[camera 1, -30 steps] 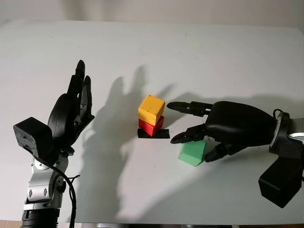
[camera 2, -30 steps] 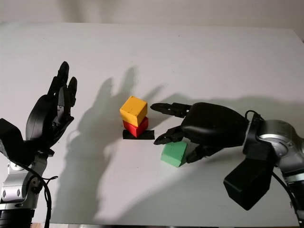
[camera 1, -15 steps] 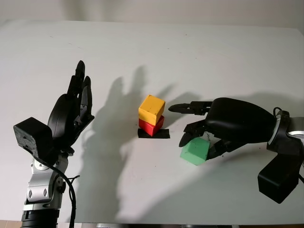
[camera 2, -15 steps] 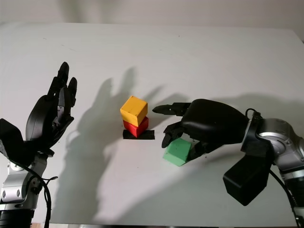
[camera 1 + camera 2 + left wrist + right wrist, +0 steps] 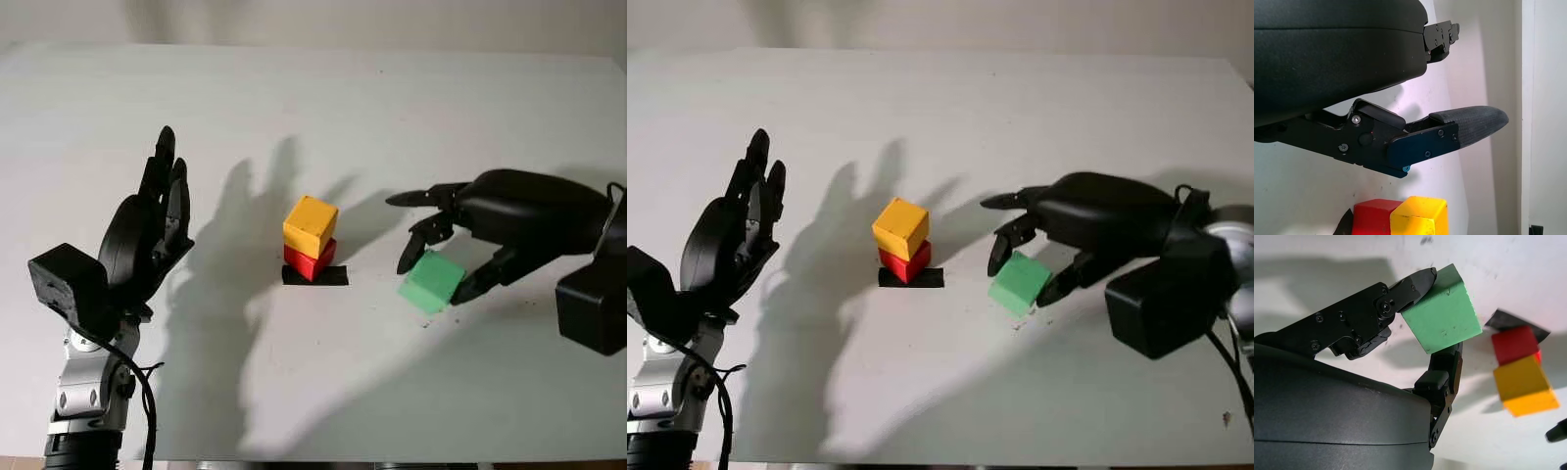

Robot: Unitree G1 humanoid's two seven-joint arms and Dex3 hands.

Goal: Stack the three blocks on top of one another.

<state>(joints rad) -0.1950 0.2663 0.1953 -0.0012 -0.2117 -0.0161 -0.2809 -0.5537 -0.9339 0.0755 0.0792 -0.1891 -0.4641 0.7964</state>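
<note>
A yellow block [image 5: 312,225] sits on a red block [image 5: 310,261], which stands on a black patch [image 5: 314,276] at the table's middle. The pair appears again in the wrist views, yellow block [image 5: 1419,216] and red block [image 5: 1514,343]. My right hand [image 5: 441,257] is shut on the green block [image 5: 431,282], lifted a little above the table to the right of the stack; its fingers [image 5: 1415,284] pinch the green block [image 5: 1442,317] at its edges. My left hand [image 5: 162,211] is open, held upright at the left, well away from the stack.
The white table [image 5: 294,108] stretches wide behind and around the stack. Hand shadows fall across it between the left hand and the blocks. The table's front edge runs along the bottom of the eye views.
My right hand closed on the green block, then lifted it and carried it to the right and slightly back. The left hand and the yellow-on-red stack stayed put.
</note>
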